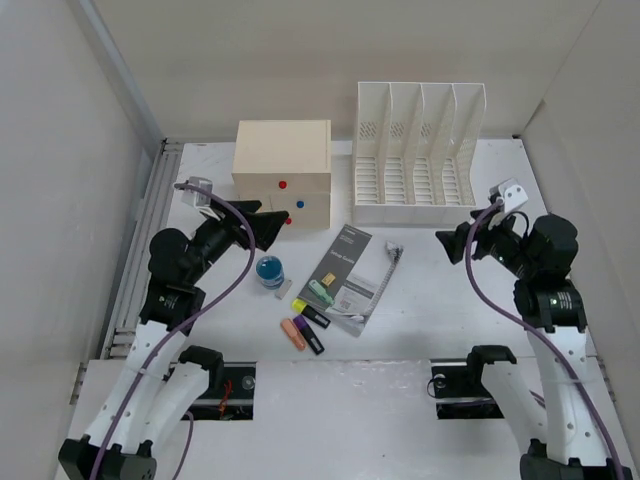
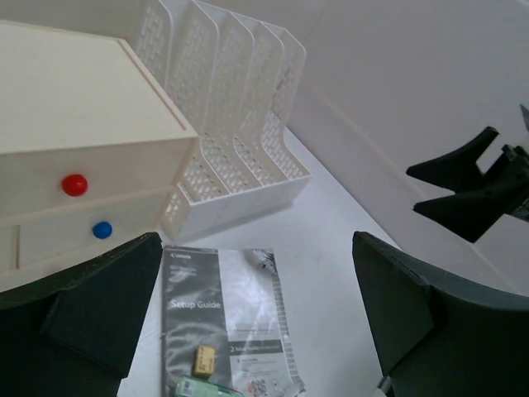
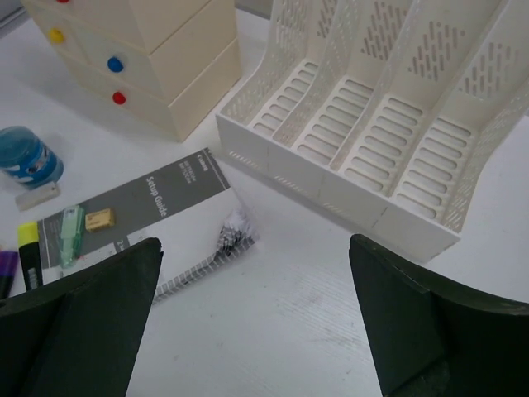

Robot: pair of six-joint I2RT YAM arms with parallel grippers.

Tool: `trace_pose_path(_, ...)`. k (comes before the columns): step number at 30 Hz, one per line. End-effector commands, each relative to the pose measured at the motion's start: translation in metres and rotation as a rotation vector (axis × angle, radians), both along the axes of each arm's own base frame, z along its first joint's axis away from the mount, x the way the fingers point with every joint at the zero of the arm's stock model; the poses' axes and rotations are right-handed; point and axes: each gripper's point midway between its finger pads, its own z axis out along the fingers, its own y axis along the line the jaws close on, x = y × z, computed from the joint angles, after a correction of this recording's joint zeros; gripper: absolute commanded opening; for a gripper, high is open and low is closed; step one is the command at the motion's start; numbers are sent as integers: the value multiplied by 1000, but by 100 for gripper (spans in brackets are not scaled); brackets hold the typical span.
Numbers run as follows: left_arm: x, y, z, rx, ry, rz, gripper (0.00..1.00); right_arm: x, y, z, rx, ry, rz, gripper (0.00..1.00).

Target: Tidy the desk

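Top external view shows the white desk (image 1: 430,310) running from the arm bases to the back wall. Closest to the arms lie loose highlighters (image 1: 300,330), all pointing roughly the same way. Just past them is a grey Setup Guide booklet (image 1: 345,275) with a green highlighter (image 1: 320,290) and a small yellow block (image 1: 331,276) on top. A blue tub (image 1: 269,270) stands just left of it. The mess sits in the middle, likely so both arms can reach it.

The left claw (image 1: 280,226) hangs over the desk on the left and the right claw (image 1: 446,246) on the right. Both are wide open and hold nothing, so they look ready to pick something up.

At the back stand the cream drawer box (image 1: 283,170) and the white file rack (image 1: 415,150), side by side and out of the way. The small things probably belong in the drawers, and the booklet in one of the rack's empty slots.
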Motion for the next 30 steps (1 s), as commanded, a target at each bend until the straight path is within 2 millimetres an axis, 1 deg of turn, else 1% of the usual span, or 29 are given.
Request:
trace_pose_path(1,-21,-18,-1,-28,-4,-138,100,-13,17,-2,-19,-85,131,100)
trace_pose_path(2,-23,-24,-4,-36,15,-162,100,-14,19,-9,-34,-82,156,100)
trace_pose_path(3,-21,-28,-13,-37,51,-173,100,-13,23,-21,-34,-82,187,100)
trace_pose_path(5,-16,-30,-28,-49,109,-152,98,-12,34,-31,15,-39,255,100)
trace_pose_path(6,-15,-32,-33,-52,135,-145,96,-9,39,-30,35,-35,288,100)
trace_pose_path(7,-13,-32,-40,-49,158,-130,94,-6,43,-34,75,9,305,100)
trace_pose_path(8,-9,-29,-46,-49,169,-101,94,4,46,-49,103,82,315,100)
trace_pose_path(9,-7,-28,-46,-58,175,-86,92,9,48,-52,119,109,327,100)
trace_pose_path(10,-5,-26,-52,-55,188,-70,91,16,47,-52,122,126,326,100)
trace_pose_path(11,1,-24,-55,-62,205,-41,89,26,49,-67,123,183,328,100)
trace_pose_path(13,11,-22,-66,-53,238,-8,88,36,52,-76,102,203,316,100)
trace_pose_path(14,16,-22,-66,-51,247,5,86,39,55,-82,73,200,327,100)
trace_pose_path(15,21,-23,-68,-53,246,20,86,46,53,-86,38,191,292,100)
trace_pose_path(16,26,-33,-77,-38,277,13,86,44,66,-91,5,191,315,100)
trace_pose_path(18,33,-46,-86,22,276,28,86,47,74,-93,-58,158,304,100)
trace_pose_path(19,41,-56,-94,87,283,65,86,44,81,-92,-89,138,304,100)
trace_pose_path(20,43,-61,-95,100,292,83,86,42,85,-89,-94,128,309,100)
trace_pose_path(22,46,-68,-97,160,250,116,86,42,85,-85,-125,100,281,100)
trace_pose_path(23,37,-80,-101,187,244,89,86,38,90,-88,-132,109,294,100)
trace_pose_path(24,36,-84,-97,197,224,92,85,35,92,-92,-136,127,304,100)
trace_pose_path(25,39,-82,-102,230,217,131,83,37,96,-94,-173,111,331,100)
trace_pose_path(26,38,-84,-110,257,238,143,81,34,101,-97,-198,110,339,97)
trace_pose_path(27,34,-88,-110,271,227,138,77,33,104,-101,-209,118,355,94)
trace_pose_path(28,35,-86,-119,288,241,148,72,34,106,-98,-212,108,354,86)
trace_pose_path(29,32,-90,-122,291,229,136,69,36,108,-97,-205,118,351,79)
trace_pose_path(30,34,-91,-124,292,230,136,64,36,108,-102,-196,143,347,69)
